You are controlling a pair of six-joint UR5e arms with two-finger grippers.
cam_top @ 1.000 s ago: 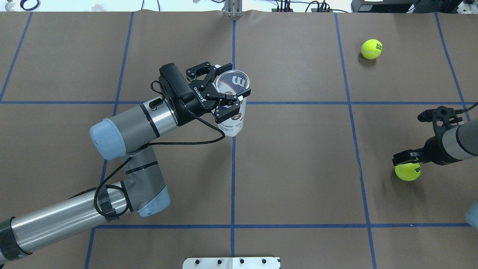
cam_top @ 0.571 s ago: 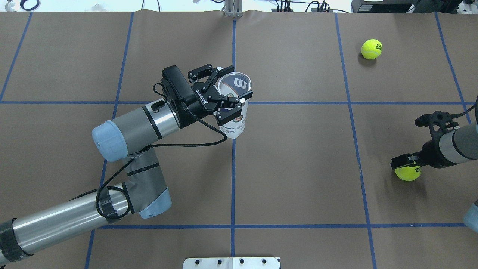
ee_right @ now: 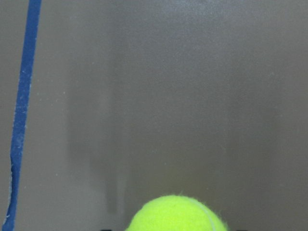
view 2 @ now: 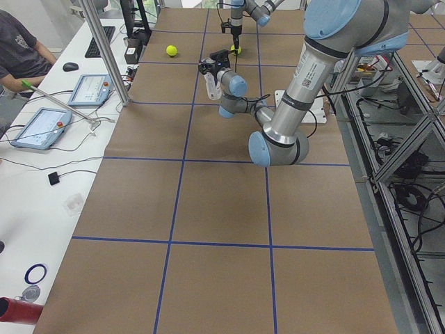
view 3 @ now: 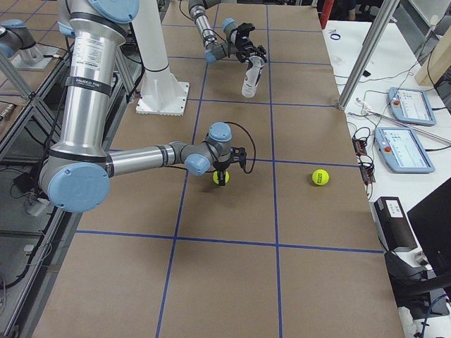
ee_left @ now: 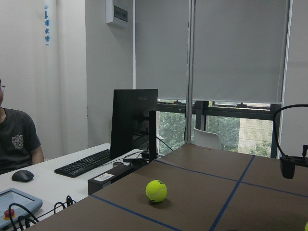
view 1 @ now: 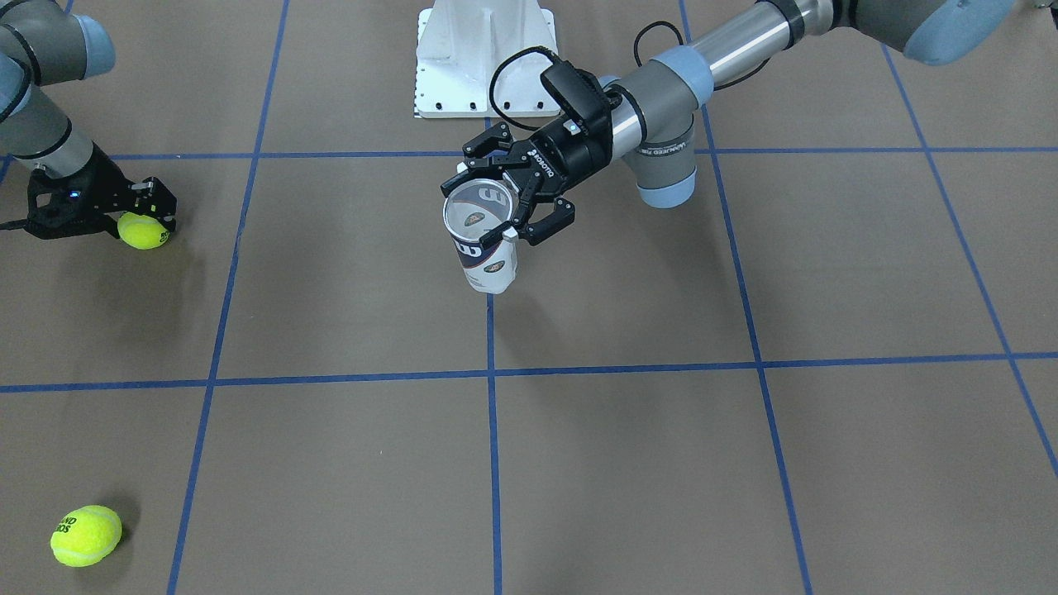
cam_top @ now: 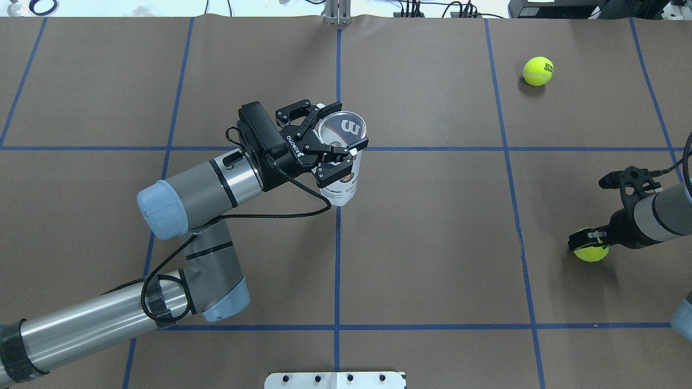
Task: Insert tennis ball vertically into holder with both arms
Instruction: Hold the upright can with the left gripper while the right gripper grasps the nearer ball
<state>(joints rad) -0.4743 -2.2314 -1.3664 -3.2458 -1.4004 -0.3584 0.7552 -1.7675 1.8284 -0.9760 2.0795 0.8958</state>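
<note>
My left gripper (cam_top: 336, 145) is shut on the holder (cam_top: 341, 178), a clear can with a navy-and-white label. It holds the can upright near the table's middle, open mouth up; the pair also shows in the front view, gripper (view 1: 506, 205) on holder (view 1: 489, 263). My right gripper (cam_top: 588, 239) points down over a tennis ball (cam_top: 592, 253) that rests on the table at the right. Its fingers straddle the ball and look open. That ball fills the bottom of the right wrist view (ee_right: 176, 214) and sits at the front view's left (view 1: 142, 231).
A second tennis ball (cam_top: 538, 71) lies at the far right corner, also in the front view (view 1: 85, 535) and the left wrist view (ee_left: 156, 190). The white pedestal base (view 1: 483, 58) stands at the robot's side. Blue tape lines cross the brown table. An operator sits beyond the far edge.
My right gripper has come down and tipped over the tennis ball, which has stayed in place. My left arm has barely moved the holder.
</note>
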